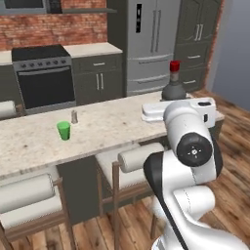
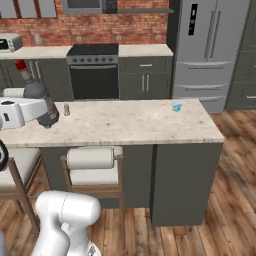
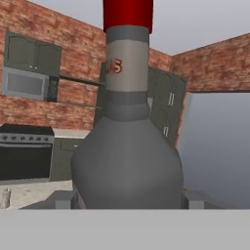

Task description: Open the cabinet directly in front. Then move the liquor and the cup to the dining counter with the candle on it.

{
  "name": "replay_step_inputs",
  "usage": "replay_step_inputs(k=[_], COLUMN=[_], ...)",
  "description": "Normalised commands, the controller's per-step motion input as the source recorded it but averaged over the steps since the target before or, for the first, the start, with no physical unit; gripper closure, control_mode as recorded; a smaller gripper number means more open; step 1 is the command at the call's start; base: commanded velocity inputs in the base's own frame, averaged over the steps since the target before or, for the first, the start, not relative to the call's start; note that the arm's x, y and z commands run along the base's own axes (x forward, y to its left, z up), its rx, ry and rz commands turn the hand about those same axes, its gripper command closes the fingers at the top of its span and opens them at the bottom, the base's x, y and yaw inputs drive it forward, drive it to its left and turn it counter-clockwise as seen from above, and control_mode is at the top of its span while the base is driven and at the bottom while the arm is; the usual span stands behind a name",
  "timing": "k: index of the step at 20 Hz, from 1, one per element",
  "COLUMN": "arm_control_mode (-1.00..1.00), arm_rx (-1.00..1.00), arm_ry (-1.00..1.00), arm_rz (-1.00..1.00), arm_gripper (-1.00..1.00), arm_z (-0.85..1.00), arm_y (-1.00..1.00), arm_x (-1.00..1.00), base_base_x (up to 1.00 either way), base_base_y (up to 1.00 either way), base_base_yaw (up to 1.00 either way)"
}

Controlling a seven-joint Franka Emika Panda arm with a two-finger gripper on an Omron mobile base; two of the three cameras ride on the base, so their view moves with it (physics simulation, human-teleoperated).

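The liquor (image 1: 174, 84) is a grey bottle with a red cap, over the dining counter (image 1: 112, 127). My gripper (image 1: 174, 99) is shut on its wide body. In the right base view the liquor (image 2: 36, 92) leans a little over the dining counter's (image 2: 130, 122) left part, with my gripper (image 2: 44, 114) low around it. In the hand view the liquor (image 3: 127, 146) stands close up between my gripper's (image 3: 128, 199) two tips. The green cup (image 1: 63, 130) stands upright on the counter, well left of the bottle. Dark upper cabinet doors (image 3: 31, 51) are shut; I cannot tell whether they are the task's cabinet.
A small shaker (image 1: 74, 117) stands just behind the cup. A small blue item (image 2: 176, 106) sits near the counter's far right corner. Cushioned stools (image 1: 136, 161) line the near side. A stove (image 1: 44, 78) and fridge (image 1: 151, 44) stand along the back wall.
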Motion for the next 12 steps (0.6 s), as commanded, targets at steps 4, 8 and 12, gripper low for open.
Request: replay_step_inputs(k=[4,8,12], arm_control_mode=[1.00,1.00,1.00], arm_rx=[0.00,0.00,0.00], arm_ry=[0.00,0.00,0.00], arm_rz=[0.00,0.00,0.00], arm_gripper=[1.00,1.00,1.00], arm_z=[0.00,0.00,0.00], arm_y=[0.00,0.00,0.00], arm_x=[0.00,0.00,0.00], base_base_x=[0.01,0.25,0.52], base_base_y=[1.00,0.64,0.25], base_base_yaw=[0.00,-0.03,-0.05])
